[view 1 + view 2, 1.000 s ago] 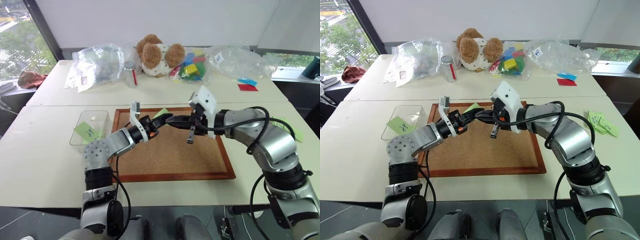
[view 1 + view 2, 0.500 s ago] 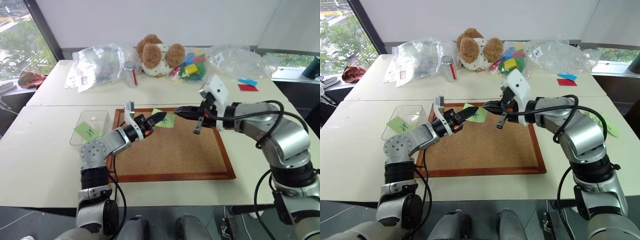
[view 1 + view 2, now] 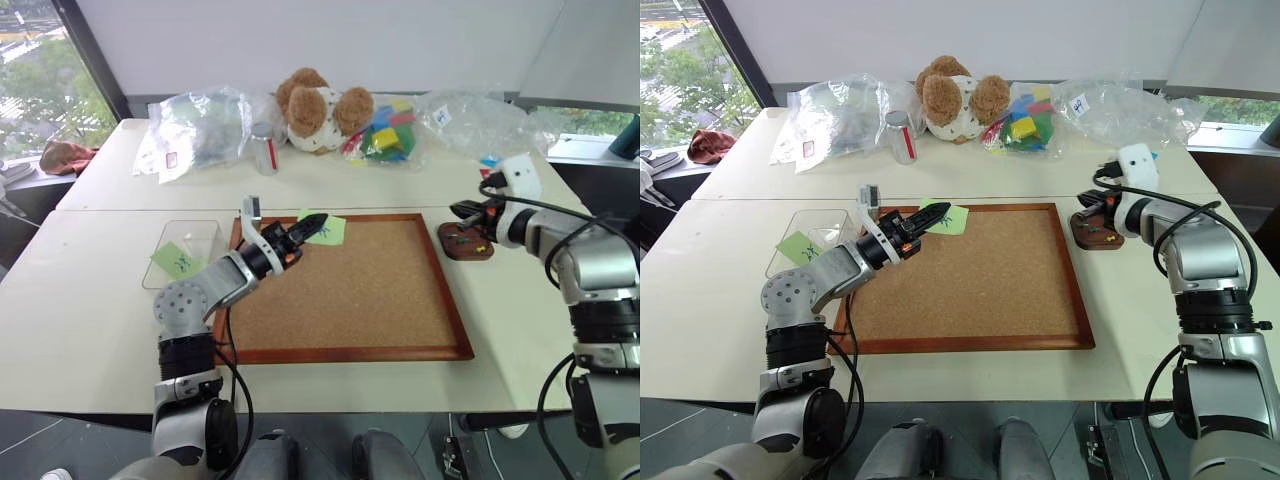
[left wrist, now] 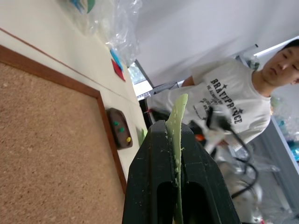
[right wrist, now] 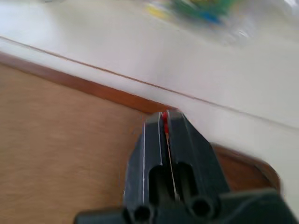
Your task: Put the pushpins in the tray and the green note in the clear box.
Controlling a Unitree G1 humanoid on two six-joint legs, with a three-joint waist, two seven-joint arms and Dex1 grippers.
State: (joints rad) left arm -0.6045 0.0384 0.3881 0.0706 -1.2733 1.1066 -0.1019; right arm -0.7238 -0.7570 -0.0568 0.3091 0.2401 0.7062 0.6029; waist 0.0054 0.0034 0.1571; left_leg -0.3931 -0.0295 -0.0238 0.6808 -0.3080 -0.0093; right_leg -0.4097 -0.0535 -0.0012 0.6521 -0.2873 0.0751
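While both arms reach over the desk (image 3: pixel 90 300), the scene reads as follows.
Left gripper (image 3: pixel 312 226): fingers closed flat on the green note (image 3: pixel 328 229), held above the far edge of the corkboard (image 3: pixel 350 290); in the left wrist view the note (image 4: pixel 178 140) stands edge-on between the two fingers (image 4: pixel 149 186).
Right gripper (image 3: pixel 462 210): fingers pressed together on a red pushpin (image 5: pixel 164 118), poised over the tray (image 3: pixel 466 242); the pin's red head peeks out at the fingertips.
Tray: on the desk just beside the corkboard's right frame, already holding green and yellow pushpins (image 4: pixel 120 132).
Clear box (image 3: pixel 184 248): on the desk against the corkboard's left frame, with a second green note (image 3: pixel 176 262) resting inside it.
Far side of desk: teddy bear (image 3: pixel 318 108), metal can (image 3: pixel 264 149), clear plastic bags (image 3: pixel 200 125), coloured blocks (image 3: pixel 385 135).
Background: a person in a white T-shirt (image 4: pixel 219 107), seen in the left wrist view.
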